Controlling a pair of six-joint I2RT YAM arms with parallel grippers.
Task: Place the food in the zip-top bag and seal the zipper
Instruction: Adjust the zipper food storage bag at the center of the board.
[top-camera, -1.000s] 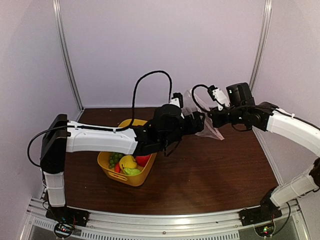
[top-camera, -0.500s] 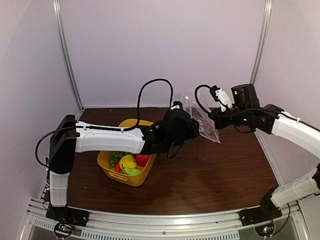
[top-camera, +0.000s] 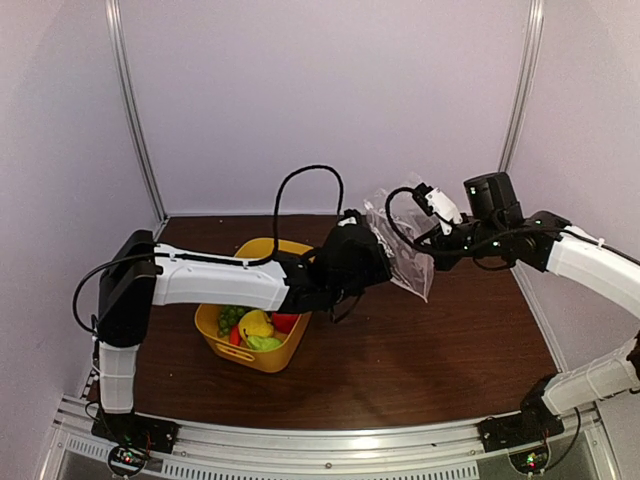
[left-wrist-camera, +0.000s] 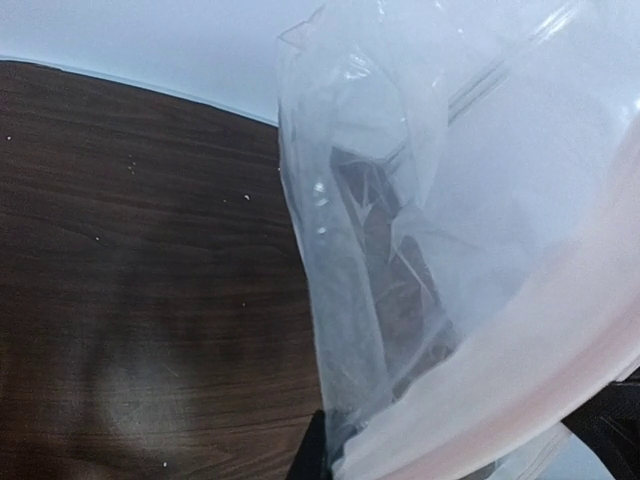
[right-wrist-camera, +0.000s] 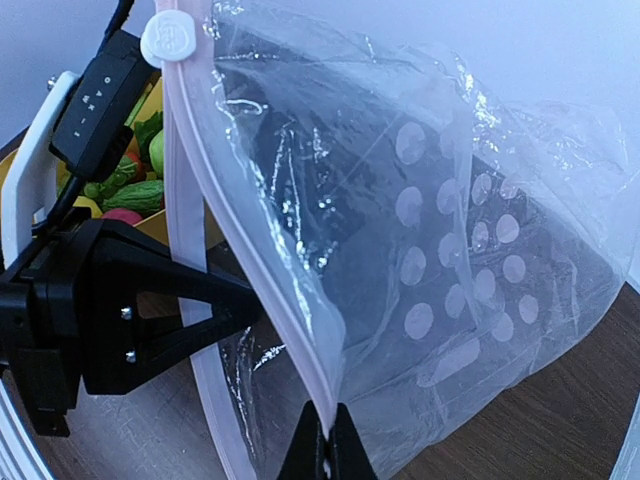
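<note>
The zip-top bag (top-camera: 402, 248), clear with white dots (right-wrist-camera: 450, 270), hangs in the air between both grippers over the back of the table. My right gripper (right-wrist-camera: 326, 440) is shut on the zipper (right-wrist-camera: 235, 205) strip of one lip, low under its white slider (right-wrist-camera: 170, 38). My left gripper (top-camera: 376, 256) is shut in the bag's mouth, and one dark finger (left-wrist-camera: 315, 452) shows under the plastic (left-wrist-camera: 400, 250). The mouth gapes slightly between the two strips. The food (top-camera: 258, 326) lies in the yellow tub (top-camera: 275, 358), and part of the food (right-wrist-camera: 140, 188) shows behind the left gripper (right-wrist-camera: 150, 320).
The yellow tub stands left of centre under the left forearm. Brown tabletop (top-camera: 430, 350) stretches in front and right of it. Pale walls with metal posts (top-camera: 135, 120) close the back and sides. A black cable (top-camera: 300, 180) loops above the left wrist.
The left gripper has shut in the bag's mouth. The right gripper has shifted a little toward the front with its lip, and the bag now hangs between the two.
</note>
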